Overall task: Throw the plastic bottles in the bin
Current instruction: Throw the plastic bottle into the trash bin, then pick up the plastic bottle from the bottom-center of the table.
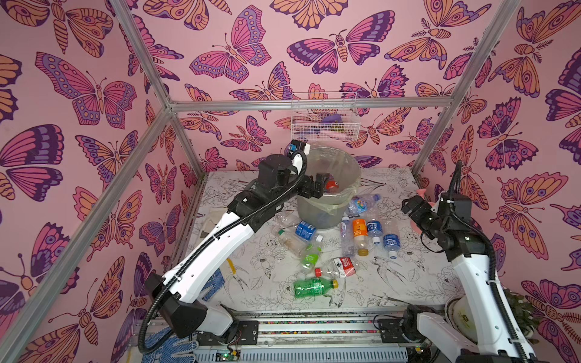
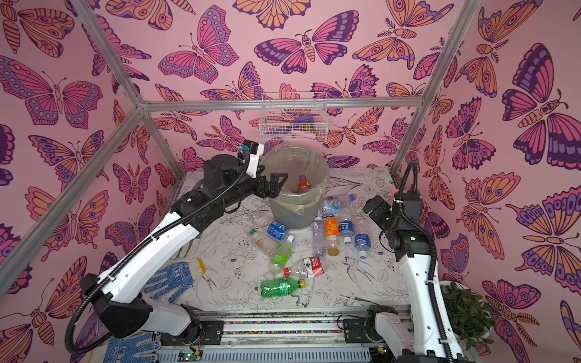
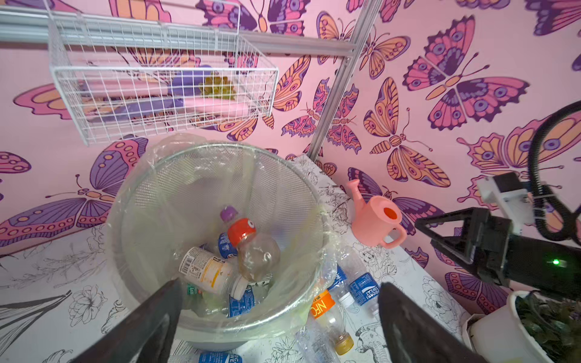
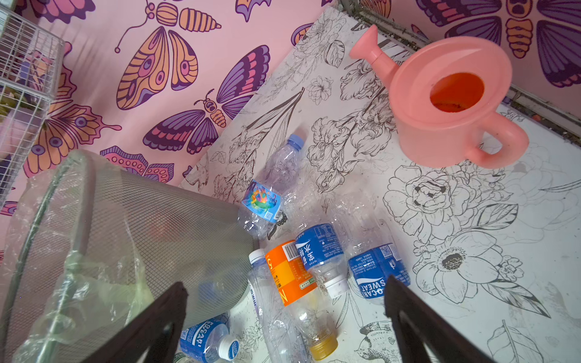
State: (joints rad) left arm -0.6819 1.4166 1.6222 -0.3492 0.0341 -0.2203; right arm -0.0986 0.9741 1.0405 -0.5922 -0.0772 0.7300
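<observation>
The plastic bottles (image 1: 359, 232) beside the bin (image 1: 314, 213) lie lengthwise toward the robot's base, well below and to the left of the right gripper (image 4: 284, 283), its jaws apart and empty; the left gripper (image 3: 279, 283), likewise spread and empty, hangs over the bin.
</observation>
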